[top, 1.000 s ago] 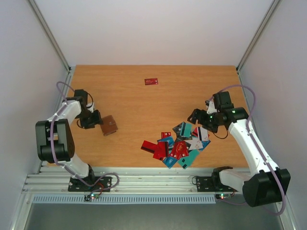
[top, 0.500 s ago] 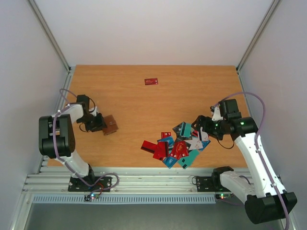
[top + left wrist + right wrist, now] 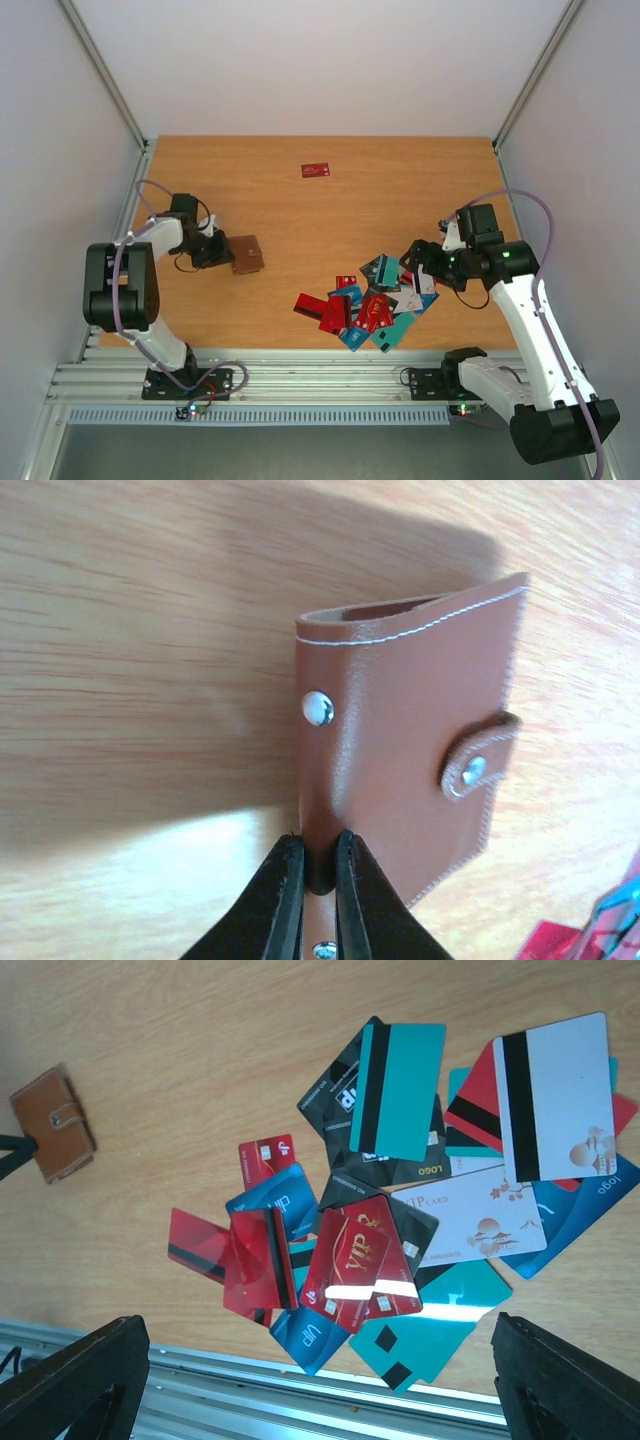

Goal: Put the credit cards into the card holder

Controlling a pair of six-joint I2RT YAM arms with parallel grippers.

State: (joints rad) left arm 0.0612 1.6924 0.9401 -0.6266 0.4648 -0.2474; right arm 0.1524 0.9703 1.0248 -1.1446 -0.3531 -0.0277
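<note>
The brown card holder [image 3: 247, 254] lies closed on the left of the table, its strap snapped. My left gripper [image 3: 222, 252] reaches it from the left. In the left wrist view the gripper [image 3: 318, 842] is shut on the card holder's [image 3: 410, 750] near edge, at the fold. The credit cards [image 3: 372, 298] lie in an overlapping heap at the front right, in red, teal, blue, white and black. My right gripper [image 3: 416, 256] hovers open over the heap's right side. In the right wrist view the gripper [image 3: 318, 1328] has nothing between its wide fingers, and the cards [image 3: 400, 1200] spread below.
One red card [image 3: 316, 170] lies alone near the table's far edge. The metal rail [image 3: 300, 380] runs along the near edge just in front of the heap. White walls close in the table [image 3: 300, 215] on three sides.
My left gripper has closed on the card holder's edge, and the holder has shifted right and turned. The right gripper rose and moved slightly away from the heap, staying open.
</note>
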